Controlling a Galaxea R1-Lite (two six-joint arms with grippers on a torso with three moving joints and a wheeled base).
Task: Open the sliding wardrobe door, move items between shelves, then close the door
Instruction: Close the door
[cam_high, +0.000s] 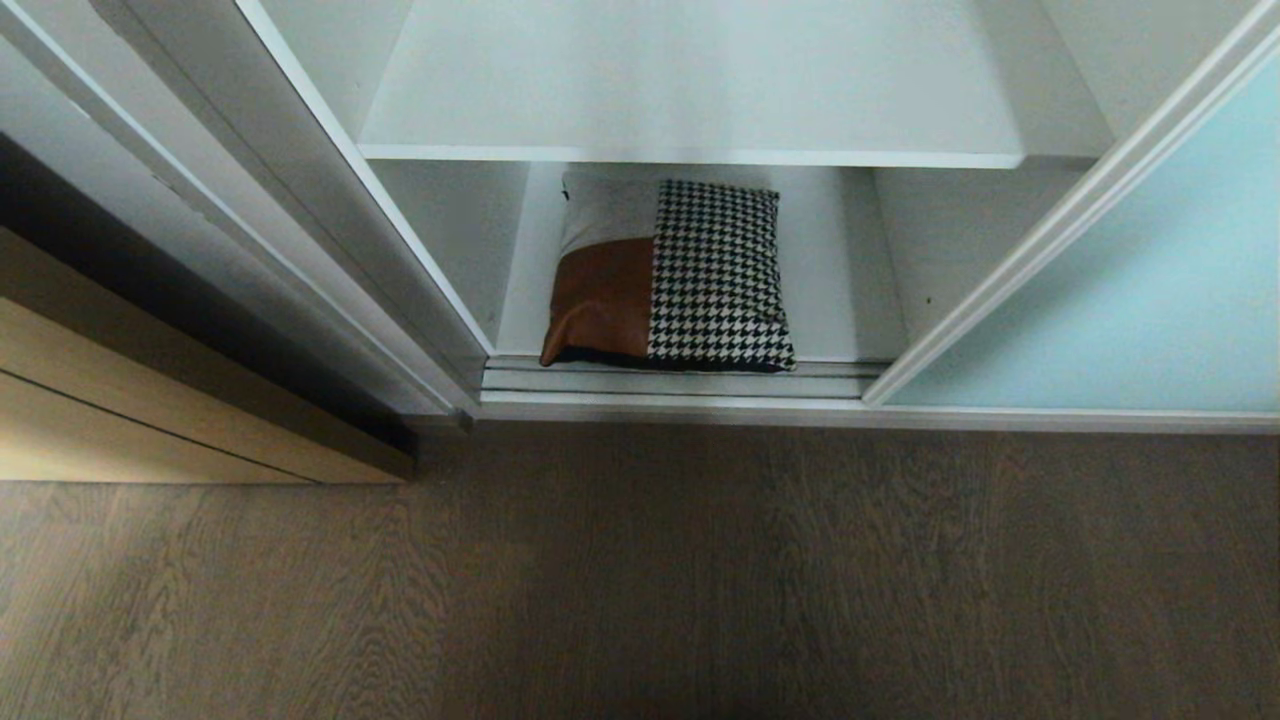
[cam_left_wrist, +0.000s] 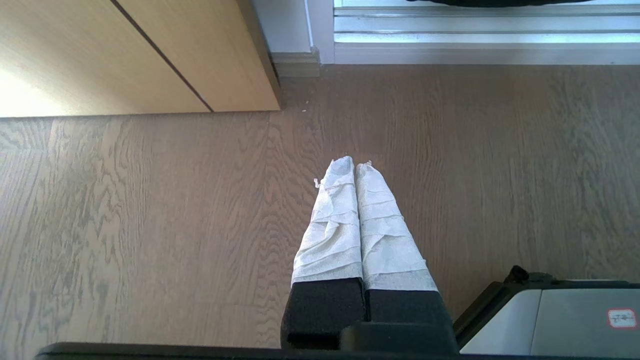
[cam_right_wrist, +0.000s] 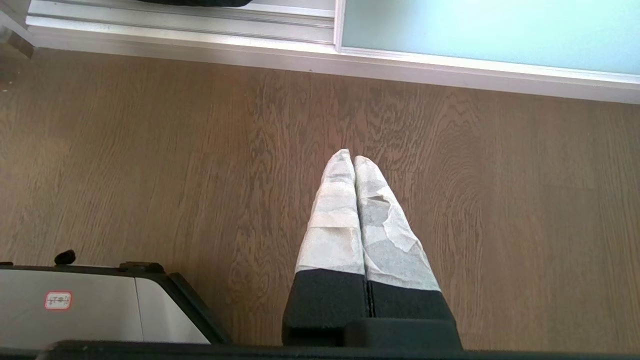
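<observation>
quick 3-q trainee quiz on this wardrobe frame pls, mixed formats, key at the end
1. True or false: the sliding wardrobe door covers the cushion bag.
2. The cushion bag lies on: A) the lower shelf B) the upper shelf C) the wooden floor.
3. Fill in: the left gripper and the right gripper both hang over the floor with fingers ____.

Key: 1 false, the door is slid to the right and the bag is exposed; 2 A; 3 shut.

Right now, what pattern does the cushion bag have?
Cushion bag: black-and-white houndstooth, tan-brown leather; head view.
</observation>
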